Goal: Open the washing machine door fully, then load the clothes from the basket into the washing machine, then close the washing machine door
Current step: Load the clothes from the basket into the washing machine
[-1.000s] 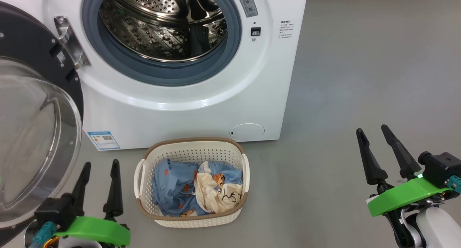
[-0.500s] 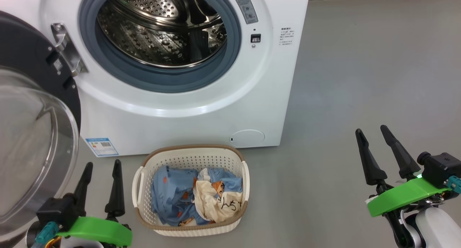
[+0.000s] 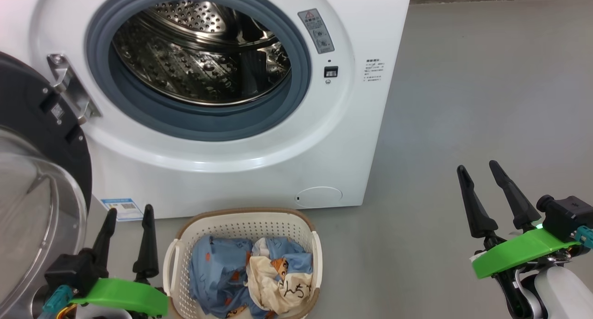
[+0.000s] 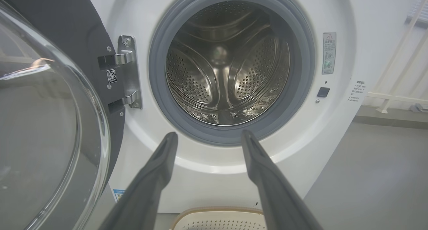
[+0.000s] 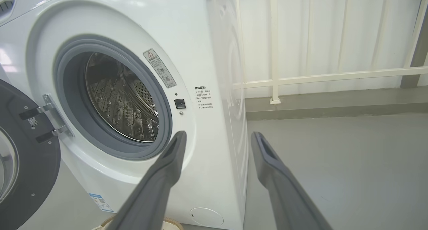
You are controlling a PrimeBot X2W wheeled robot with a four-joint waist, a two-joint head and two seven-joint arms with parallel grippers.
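Observation:
The white washing machine stands ahead with its steel drum bare. Its door is swung wide open at the left, glass bowl facing me. On the floor in front sits the cream basket, holding the light blue garment and the cream garment. My left gripper is open just left of the basket, beside the door. Far to the right over bare floor, my right gripper is open too. The left wrist view looks into the drum, with the basket rim below.
Grey floor spreads to the right of the machine. A white railing and a low kerb run behind it. The machine's round filter cap and blue label sticker sit low on its front.
The whole head picture has slid down, so I have moved closer to the machine: more of the drum shows and the basket sits lower. Both grippers keep their places, still open.

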